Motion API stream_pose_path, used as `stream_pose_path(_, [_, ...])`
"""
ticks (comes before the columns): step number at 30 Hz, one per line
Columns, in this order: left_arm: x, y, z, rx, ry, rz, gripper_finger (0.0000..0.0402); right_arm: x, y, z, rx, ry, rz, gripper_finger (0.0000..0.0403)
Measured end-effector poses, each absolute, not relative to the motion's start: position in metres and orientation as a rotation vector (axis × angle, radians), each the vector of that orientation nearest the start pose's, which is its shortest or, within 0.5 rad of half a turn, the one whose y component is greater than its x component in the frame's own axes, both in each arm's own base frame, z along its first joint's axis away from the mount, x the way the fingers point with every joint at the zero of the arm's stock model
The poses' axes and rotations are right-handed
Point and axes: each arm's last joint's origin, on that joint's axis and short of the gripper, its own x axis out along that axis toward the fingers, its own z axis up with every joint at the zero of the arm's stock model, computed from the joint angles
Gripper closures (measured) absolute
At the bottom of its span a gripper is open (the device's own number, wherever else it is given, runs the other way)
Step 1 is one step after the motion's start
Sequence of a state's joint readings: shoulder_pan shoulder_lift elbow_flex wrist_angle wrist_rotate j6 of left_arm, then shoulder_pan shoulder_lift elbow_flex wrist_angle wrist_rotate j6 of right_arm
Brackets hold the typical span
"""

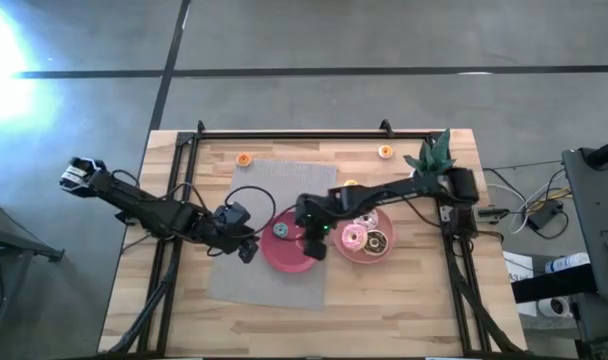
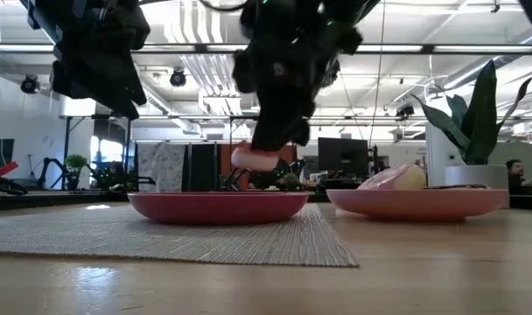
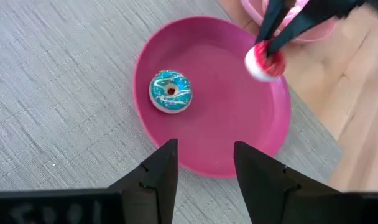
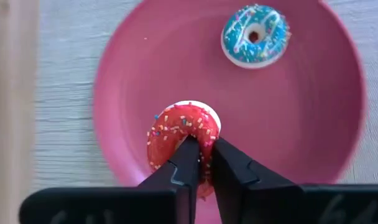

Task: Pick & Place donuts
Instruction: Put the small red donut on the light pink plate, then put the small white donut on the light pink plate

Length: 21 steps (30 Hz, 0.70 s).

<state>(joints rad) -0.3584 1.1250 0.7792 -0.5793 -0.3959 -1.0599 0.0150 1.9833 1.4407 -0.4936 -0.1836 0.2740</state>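
Right gripper (image 4: 201, 163) pinched the red donut (image 4: 179, 140) above the left plate (image 4: 313, 143); low view alone showed it off the surface. Blue donut (image 4: 255, 35) lay there. Left gripper (image 3: 204, 171) hovered, fingers spread, empty.

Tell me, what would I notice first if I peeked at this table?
Probably the right gripper pinching a small red sprinkled toy donut just above the round dark-pink plate in the middle of the grey woven mat. A tiny blue-frosted donut already lies on that plate. The left gripper waits open nearby, and another pink plate beside it holds more donuts.
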Motion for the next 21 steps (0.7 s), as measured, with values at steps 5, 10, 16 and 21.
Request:
stream_pose_path(5, [0.202,-0.064,0.240,-0.673,0.738,0.486,0.0272,0.433,0.005,0.170,0.286,1.101,0.051,0.0325])
stream_pose_path(10, [0.197,-0.064,0.238,-0.677,0.770,0.513,0.0272,0.435,-0.001,0.163,0.237,1.162,-0.047,0.0248])
stream_pose_path(16, [0.195,-0.064,0.237,-0.669,0.784,0.526,0.0272,0.423,-0.005,0.188,0.034,1.148,-0.129,0.0190])
stream_pose_path(21, [0.195,-0.063,0.237,-0.662,0.777,0.536,0.0272,0.392,-0.029,0.226,-0.020,1.119,-0.281,0.0182])
